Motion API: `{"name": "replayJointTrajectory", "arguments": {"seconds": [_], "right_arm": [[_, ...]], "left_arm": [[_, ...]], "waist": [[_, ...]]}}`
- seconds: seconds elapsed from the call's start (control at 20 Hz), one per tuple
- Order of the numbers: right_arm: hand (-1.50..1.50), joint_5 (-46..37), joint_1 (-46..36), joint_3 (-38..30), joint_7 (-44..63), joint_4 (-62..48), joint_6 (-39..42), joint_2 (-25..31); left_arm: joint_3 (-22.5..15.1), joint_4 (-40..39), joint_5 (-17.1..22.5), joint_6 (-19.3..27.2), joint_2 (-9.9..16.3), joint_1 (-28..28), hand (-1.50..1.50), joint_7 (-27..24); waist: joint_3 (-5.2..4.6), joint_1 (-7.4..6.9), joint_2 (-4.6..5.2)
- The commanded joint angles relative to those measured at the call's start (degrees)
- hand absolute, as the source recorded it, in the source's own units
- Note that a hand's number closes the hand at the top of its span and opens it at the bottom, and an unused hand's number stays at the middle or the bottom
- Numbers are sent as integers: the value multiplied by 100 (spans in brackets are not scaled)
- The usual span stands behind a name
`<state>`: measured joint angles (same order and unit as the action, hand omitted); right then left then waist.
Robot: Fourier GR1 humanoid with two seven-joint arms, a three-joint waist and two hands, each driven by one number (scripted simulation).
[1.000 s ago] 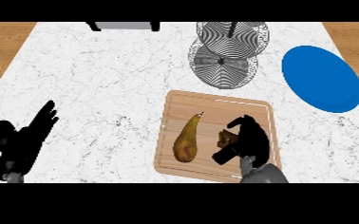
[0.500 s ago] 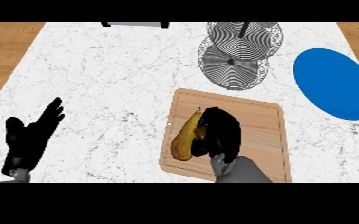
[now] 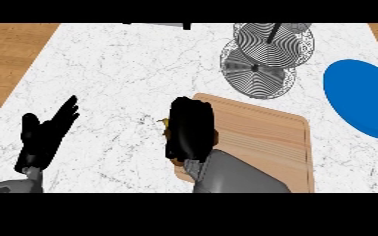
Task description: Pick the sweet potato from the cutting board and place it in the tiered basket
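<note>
sweet potato (image 3: 167, 123) mostly hidden under right hand (image 3: 190, 129).

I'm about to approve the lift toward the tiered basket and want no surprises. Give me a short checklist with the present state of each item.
1. Right hand over the sweet potato at the left edge of the cutting board: ok, the hand covers nearly all of it.
2. Fingers closed round the sweet potato: cannot tell, the back of the hand hides the contact.
3. Sweet potato off the board: cannot tell.
4. Tiered basket in view beyond the board: ok.
5. Counter between board and basket free of things: ok; the blue plate lies off to the right.
6. Left hand out of the way: ok, open at the view's left.
</note>
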<state>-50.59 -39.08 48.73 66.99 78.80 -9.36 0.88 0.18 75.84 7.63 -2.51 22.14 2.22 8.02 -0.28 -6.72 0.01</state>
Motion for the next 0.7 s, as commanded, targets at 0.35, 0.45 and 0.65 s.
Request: {"name": "replayJointTrajectory", "arguments": {"seconds": [0.35,0.45,0.65], "right_arm": [[150,-672,-1986,-293,1817,-310,-74,-83],[150,-524,-2402,-553,1818,-333,-6,-83],[150,-529,-2881,-1042,1820,-550,-42,-83]], "left_arm": [[7,-57,-73,76,5,9,0,152],[34,-170,-72,73,-32,33,0,30],[88,8,15,47,-29,-71,0,56]], "waist": [[6,167,-69],[-1,174,-46],[12,258,-57]]}}
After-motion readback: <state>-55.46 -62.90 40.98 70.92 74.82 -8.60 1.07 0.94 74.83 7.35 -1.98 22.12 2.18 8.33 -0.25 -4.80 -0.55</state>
